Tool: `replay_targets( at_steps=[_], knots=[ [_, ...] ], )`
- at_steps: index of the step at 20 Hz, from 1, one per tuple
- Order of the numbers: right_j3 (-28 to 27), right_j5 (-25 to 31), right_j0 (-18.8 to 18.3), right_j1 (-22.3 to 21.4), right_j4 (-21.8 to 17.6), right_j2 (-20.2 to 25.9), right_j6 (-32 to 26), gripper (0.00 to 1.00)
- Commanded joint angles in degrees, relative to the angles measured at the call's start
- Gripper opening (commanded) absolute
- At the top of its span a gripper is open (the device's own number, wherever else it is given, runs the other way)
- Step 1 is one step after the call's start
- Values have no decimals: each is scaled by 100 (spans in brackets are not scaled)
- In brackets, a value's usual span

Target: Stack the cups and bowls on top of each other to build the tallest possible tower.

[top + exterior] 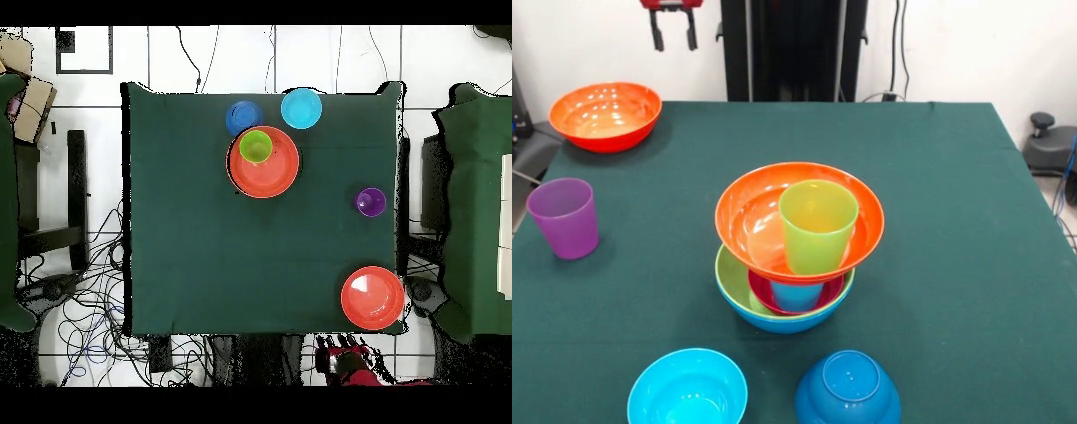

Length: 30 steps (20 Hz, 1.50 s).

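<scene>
Front view: the gripper [673,35] is hanging at the top edge, jaws apart and empty. The tower [796,252] is standing mid-table, an orange bowl [750,221] tilting on it and carrying the lime green cup [817,225]. The purple cup [564,217] is standing upright, on the left.

Overhead view: the gripper [345,360] is sitting beyond the table edge beside the second orange bowl [372,297]. The purple cup [371,202] is standing past that bowl, nearer than the tower [264,160].

Light blue cup [796,294]: we saw only its lower part beneath the orange bowl [750,221].
Cyan bowl [687,389]: bottom edge cut it off.
Gripper [673,26]: top edge cropped it.
</scene>
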Motion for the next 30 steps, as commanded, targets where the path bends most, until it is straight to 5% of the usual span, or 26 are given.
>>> replay_targets(
  at_steps=[1,9,16,30],
  knots=[
    [-595,-340,215,661,-581,-120,208,100],
    [-678,-71,-180,985,-573,127,-82,100],
    [-573,704,-633,605,261,931,-738,100],
    [-803,1447,-489,315,987,1575,-885,100]
  ],
)
